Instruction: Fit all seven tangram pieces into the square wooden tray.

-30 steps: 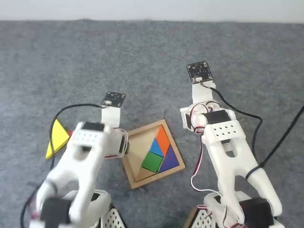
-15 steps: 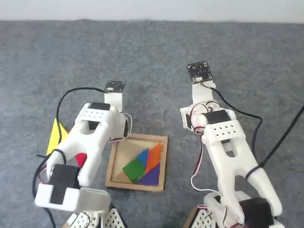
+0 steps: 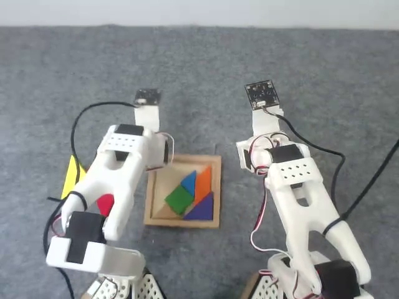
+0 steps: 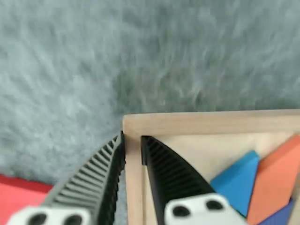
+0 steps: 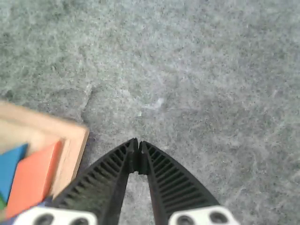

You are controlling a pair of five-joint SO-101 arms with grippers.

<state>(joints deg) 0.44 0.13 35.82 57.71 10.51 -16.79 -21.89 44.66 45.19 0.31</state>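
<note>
The grey bench point(image 3: 324, 68) is carrying the tray point(image 3: 181, 223), five pieces inside; yellow piece point(image 3: 70, 177) and red piece point(image 3: 106, 204) are waiting at frame left. Left tool point(image 4: 132, 138) is pinching the tray wall; right tool point(image 5: 138, 143) is closed, empty.

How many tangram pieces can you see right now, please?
7. In the tray: blue, orange, green, purple, tan. On the carpet beside the left arm: yellow, red.

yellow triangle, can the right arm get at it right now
Probably not: the yellow triangle lies beyond the left arm, whose left gripper clamps the tray, all between it and the right gripper.
</note>
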